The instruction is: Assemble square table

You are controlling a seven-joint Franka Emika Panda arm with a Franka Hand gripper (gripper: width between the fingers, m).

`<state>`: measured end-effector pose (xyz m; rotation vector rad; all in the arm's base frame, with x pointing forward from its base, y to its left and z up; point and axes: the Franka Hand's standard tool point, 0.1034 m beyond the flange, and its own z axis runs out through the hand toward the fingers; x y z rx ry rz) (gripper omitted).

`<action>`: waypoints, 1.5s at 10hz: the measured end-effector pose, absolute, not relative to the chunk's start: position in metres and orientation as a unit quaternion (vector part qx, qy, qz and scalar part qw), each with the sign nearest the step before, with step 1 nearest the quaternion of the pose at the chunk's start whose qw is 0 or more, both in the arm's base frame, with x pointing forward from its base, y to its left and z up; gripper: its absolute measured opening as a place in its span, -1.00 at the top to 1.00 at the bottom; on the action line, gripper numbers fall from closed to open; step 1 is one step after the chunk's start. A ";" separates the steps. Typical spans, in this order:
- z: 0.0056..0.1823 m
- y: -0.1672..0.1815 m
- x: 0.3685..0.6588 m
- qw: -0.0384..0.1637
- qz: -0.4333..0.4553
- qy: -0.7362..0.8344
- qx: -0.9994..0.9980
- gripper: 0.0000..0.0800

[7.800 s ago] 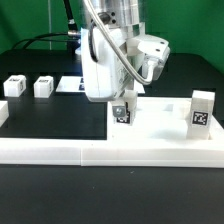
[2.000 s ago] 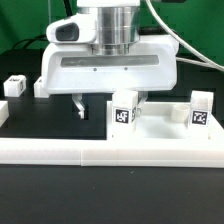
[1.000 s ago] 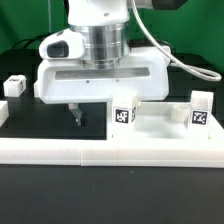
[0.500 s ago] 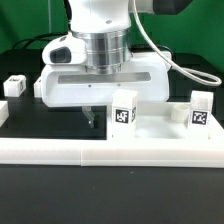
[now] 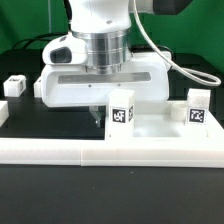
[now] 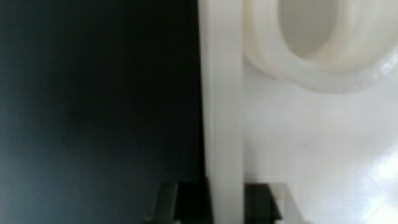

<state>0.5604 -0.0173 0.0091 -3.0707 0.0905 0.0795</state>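
The white square tabletop (image 5: 160, 130) lies behind the front rail. Two tagged block legs stand on it: one in the middle (image 5: 121, 114), one toward the exterior view's right (image 5: 197, 113). Both look slightly tilted. My gripper (image 5: 97, 115) reaches down just left of the middle leg. In the wrist view the gripper (image 6: 221, 200) has its dark fingers (image 6: 178, 203) on either side of the tabletop's raised rim (image 6: 222, 100), shut on it. A round corner hole (image 6: 329, 40) shows beyond. Two loose legs lie at the back left: one in full view (image 5: 14, 86), one (image 5: 39, 86) partly hidden by the hand.
The long white border rail (image 5: 110, 152) runs across the front, with a white end piece (image 5: 3, 112) at the exterior view's left edge. Black table surface (image 5: 40, 115) lies left of the tabletop. The arm's wide hand hides the back centre.
The gripper came down beside the middle leg and closed on the tabletop's rim. In the last half second both standing legs tilted and shifted slightly, so the tabletop moved with the gripper.
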 end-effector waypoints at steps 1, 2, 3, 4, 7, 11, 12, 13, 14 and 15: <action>0.009 -0.017 0.560 0.034 0.026 0.029 -0.999 0.85; 0.009 -0.017 0.560 0.034 0.026 0.029 -0.999 0.85; 0.009 -0.017 0.560 0.034 0.026 0.029 -0.999 0.85; 0.009 -0.017 0.560 0.034 0.026 0.029 -0.999 0.85; 0.009 -0.017 0.560 0.034 0.026 0.028 -0.999 0.85; 0.014 -0.024 0.556 0.029 0.028 -0.072 -0.997 0.86; 0.013 -0.036 0.556 0.028 0.029 -0.176 -0.984 0.86; 0.013 -0.040 0.557 0.025 0.029 -0.220 -0.975 0.86; 0.013 -0.041 0.556 0.024 0.029 -0.244 -0.969 0.86; 0.012 -0.042 0.556 0.023 0.030 -0.256 -0.966 0.86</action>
